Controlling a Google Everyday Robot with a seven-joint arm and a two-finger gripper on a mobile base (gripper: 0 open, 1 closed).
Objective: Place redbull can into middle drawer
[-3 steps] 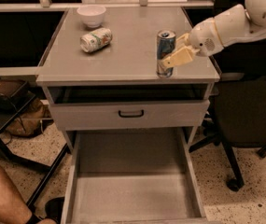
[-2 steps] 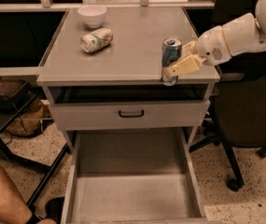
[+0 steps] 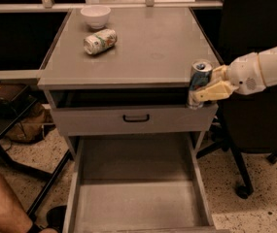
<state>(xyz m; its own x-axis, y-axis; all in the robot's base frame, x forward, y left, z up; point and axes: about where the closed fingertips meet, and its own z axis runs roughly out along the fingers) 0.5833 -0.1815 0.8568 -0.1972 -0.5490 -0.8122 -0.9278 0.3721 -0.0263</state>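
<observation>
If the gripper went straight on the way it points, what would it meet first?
Beyond the slim blue-and-silver can it grips, the gripper points left at the grey cabinet top's front edge; depth unclear.

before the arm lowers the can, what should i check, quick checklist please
1. Gripper shut on the redbull can: ok, one finger on each side.
2. Can upright: ok, silver top facing up.
3. Middle drawer pulled out: ok, its floor is in view.
4. Can over the drawer floor: not ok, it is held at the cabinet top's right front corner.
5. Can clear of that corner: cannot tell.
6. Way down past the drawer front with the black handle: cannot tell.
</observation>
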